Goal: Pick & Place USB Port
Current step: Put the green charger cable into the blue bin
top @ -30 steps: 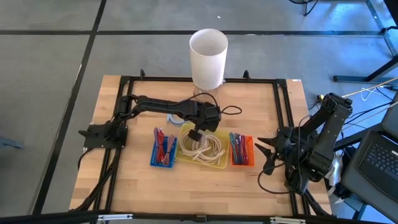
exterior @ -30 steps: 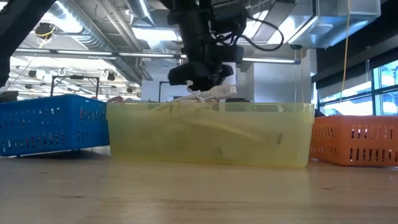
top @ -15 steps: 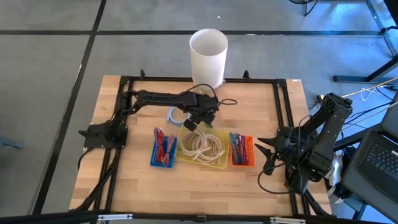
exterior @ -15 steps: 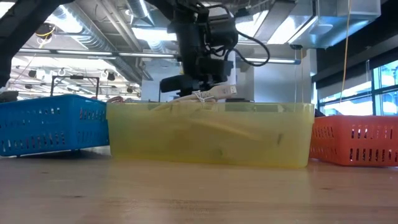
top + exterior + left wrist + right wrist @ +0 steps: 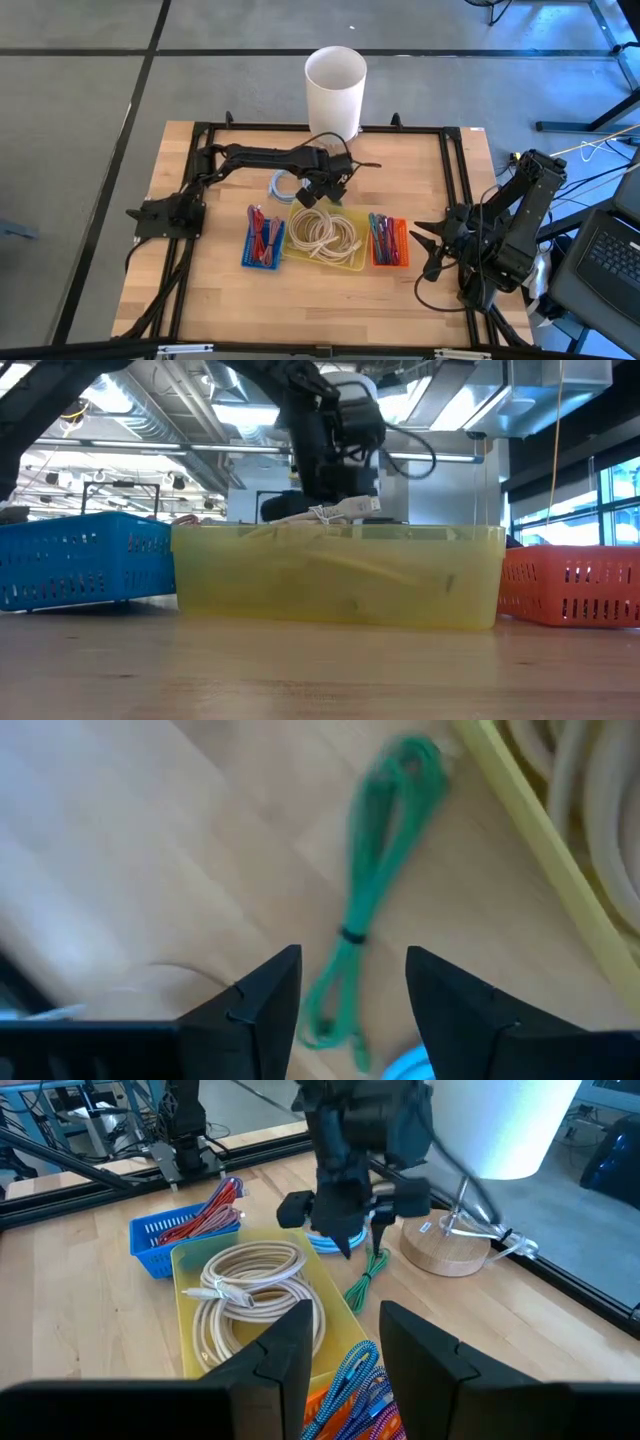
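My left gripper (image 5: 350, 965) hangs open, pointing steeply down, over a tied green cable bundle (image 5: 375, 910) that lies flat on the wood just beyond the far edge of the yellow tray (image 5: 352, 262). Its fingers stand above the bundle's near end without touching it. The right wrist view shows the same gripper (image 5: 355, 1230) above the green cable (image 5: 368, 1280). White coiled cables (image 5: 325, 235) lie in the tray, and one USB plug end (image 5: 350, 508) sticks up over its rim. My right gripper (image 5: 345, 1340) waits open at the table's right edge.
A blue basket (image 5: 263, 240) of red cables stands left of the tray and an orange basket (image 5: 388, 243) of coloured cables right of it. A light blue coil (image 5: 335, 1240) lies beside the green cable. A white cylinder (image 5: 335, 95) on a wooden base (image 5: 445, 1245) stands at the far edge.
My left gripper has opened and moved from above the white cables in the yellow tray toward the table's far edge, rolling about its own axis and sinking a little, to stand over the green cable. The white cables stay in the tray.
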